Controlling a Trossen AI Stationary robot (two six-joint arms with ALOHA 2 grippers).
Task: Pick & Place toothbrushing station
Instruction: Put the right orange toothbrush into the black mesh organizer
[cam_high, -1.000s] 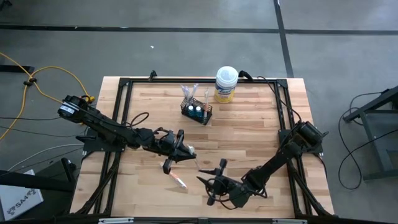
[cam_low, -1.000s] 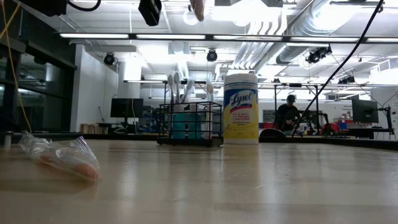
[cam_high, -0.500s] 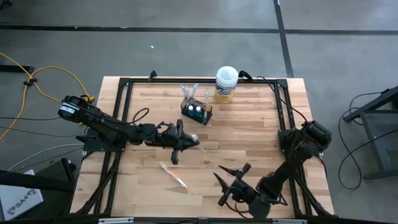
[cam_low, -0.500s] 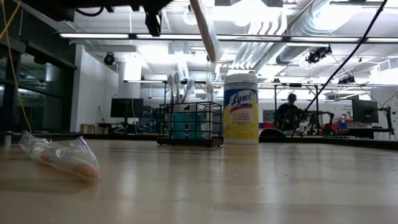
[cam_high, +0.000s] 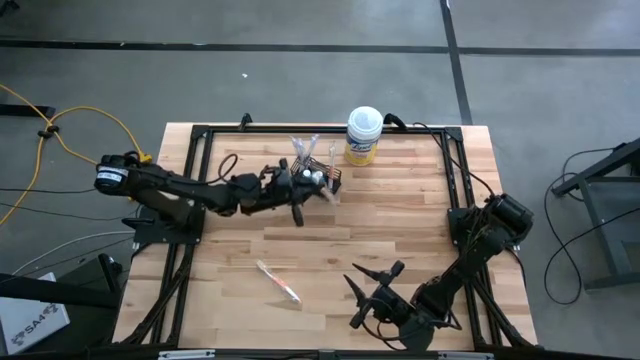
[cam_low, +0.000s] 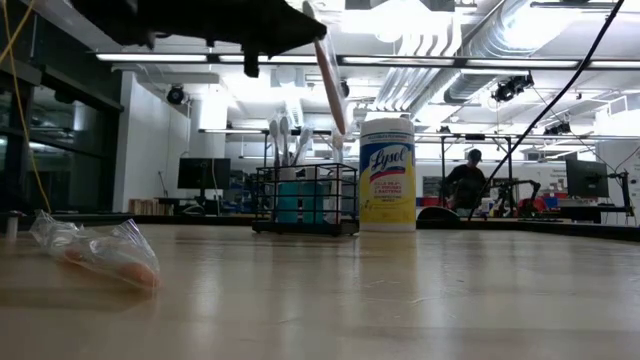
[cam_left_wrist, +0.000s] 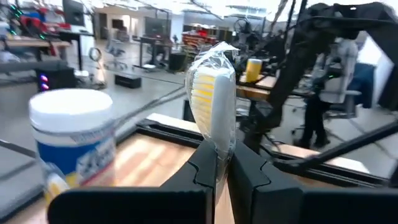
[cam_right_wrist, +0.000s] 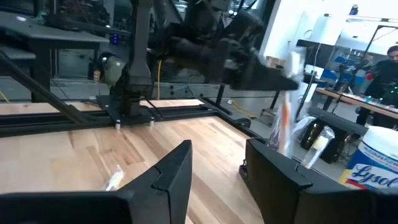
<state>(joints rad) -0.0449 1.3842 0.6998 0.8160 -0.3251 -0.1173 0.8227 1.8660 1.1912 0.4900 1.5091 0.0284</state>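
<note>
The wire-mesh basket (cam_high: 316, 180) stands in the upper middle of the high view, near the far edge of the desk (cam_high: 400, 230), with several toothbrushes (cam_low: 285, 140) upright in it and teal-topped tubes (cam_low: 296, 200) behind the mesh. Directly over it hangs a wrapped toothbrush (cam_left_wrist: 214, 99), pinched in the left claw (cam_high: 300, 190), whose fingers are shut tight on its handle. In the low view the brush slants down toward the basket's right side, its lower end near the rim but not yet inside.

The main risk, as I judge it, is a miss at the rim. The brush is tilted, so its tip may land on the wire edge or slip outside, toward the white-lidded canister (cam_high: 364, 135) just to the upper right of the basket. A push against the light basket could shift or tip it, or disturb the brushes already standing. The loose clear wrap around the bristles could also snag on the mesh or cling to the fingers on release, dragging the brush back out.

A second wrapped toothbrush (cam_high: 278, 282) lies on the desk at lower centre-left of the high view, not yet collected. The right claw (cam_high: 372, 290) waits near the bottom edge with its fingers spread and nothing between them, well clear of the basket.
</note>
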